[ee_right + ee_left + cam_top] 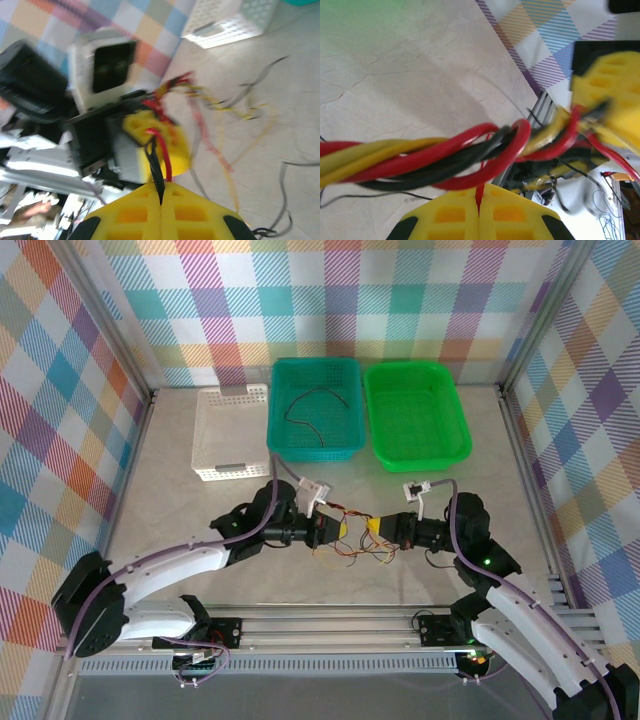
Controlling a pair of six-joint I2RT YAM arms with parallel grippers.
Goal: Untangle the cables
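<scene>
L gripper & R gripper, jaws both clamped on the twisted cables, look set to separate strands; next move prob. needs slow opposed pull.

Left wrist view: the cables are running out past the left edge, so their far ends are going unseen. The bottom edge is cutting off the left gripper just below its tips. The right gripper is showing soft and out of focus at the right edge.

Right wrist view: motion blur is smearing the loose strands lying on the table, and the top edge is cropping the white basket.

Top view: the strands between the two grippers are reading too fine to trace singly.
</scene>
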